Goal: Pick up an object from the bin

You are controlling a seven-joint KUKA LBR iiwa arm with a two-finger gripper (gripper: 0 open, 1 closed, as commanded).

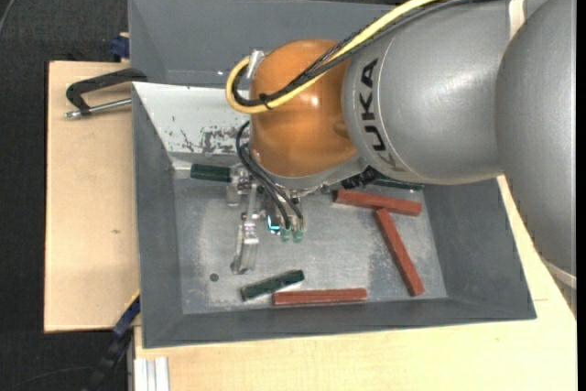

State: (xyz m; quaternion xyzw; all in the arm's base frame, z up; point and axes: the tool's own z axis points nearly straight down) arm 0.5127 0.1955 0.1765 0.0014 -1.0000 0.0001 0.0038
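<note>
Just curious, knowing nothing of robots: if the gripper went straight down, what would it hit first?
The gripper would probably meet bare bin floor; the dark green bar lies close by, but depth is unclear.

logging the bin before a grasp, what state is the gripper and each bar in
gripper, open, nothing between fingers
back green bar, lying flat
front green bar, lying flat, slightly slanted
front red bar, lying flat
slanted red bar, lying flat
right red bar, lying flat

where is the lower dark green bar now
The dark green bar lies near the bin's lower wall, at the left end of a red-brown stick, below the gripper.
</note>
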